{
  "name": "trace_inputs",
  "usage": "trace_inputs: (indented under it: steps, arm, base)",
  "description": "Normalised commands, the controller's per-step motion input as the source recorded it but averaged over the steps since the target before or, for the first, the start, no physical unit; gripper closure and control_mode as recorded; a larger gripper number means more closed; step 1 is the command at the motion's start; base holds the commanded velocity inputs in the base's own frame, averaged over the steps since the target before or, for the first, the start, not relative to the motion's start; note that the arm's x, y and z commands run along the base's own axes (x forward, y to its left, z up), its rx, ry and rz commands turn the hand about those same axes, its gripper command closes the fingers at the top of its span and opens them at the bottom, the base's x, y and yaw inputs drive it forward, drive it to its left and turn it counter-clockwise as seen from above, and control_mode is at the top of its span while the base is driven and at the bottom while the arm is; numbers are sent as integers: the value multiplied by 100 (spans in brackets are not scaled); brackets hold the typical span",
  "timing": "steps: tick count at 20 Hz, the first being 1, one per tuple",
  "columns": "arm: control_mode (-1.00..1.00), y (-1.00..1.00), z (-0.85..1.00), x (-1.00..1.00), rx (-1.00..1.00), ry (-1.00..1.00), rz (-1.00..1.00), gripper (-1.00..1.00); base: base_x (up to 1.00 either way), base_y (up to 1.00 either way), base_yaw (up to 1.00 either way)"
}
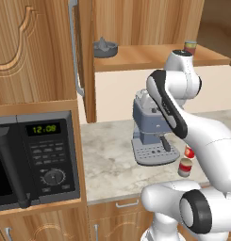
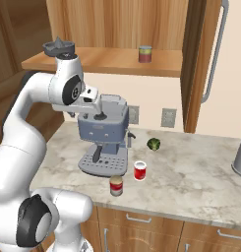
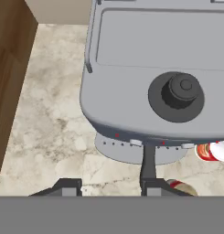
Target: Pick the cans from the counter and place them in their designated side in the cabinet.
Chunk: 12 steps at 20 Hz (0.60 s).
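Writing that can be read is limited to the microwave [image 1: 34, 160] clock, whose green digits show 12:08; the labels on the 2 cans are too small to read. The bright red can [image 2: 140, 171] has a white top and a white label patch, and stands upright on the counter [image 2: 191, 177] just in front of the right corner of the grey coffee machine [image 2: 105, 138]. The darker red can [image 2: 116, 186], with a grey band and a pale lid, stands upright nearer the counter's front edge, close beside the first but apart from it. A third can [image 2: 145, 53] with a dark red label sits on the shelf of the open cabinet [image 2: 117, 61], along with a grey juicer [image 1: 105, 47]. The gripper [image 3: 112, 187] hovers above the coffee machine's top, fingers spread apart and holding nothing. A small green vegetable [image 2: 153, 144] lies near the wall.
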Motion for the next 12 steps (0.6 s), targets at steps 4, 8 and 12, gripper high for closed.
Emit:
trace_inputs:
  steps: [4,8,12]
  arm:
    - [-100,2,0,-10,-1,-3,0,-100]
    - [-100,-1,-23,-18,0,0,0,-100]
    - [-100,-13,-42,-32,0,0,0,-100]
  base:
    - [0,0,0]
    - [0,0,0]
    - [0,0,0]
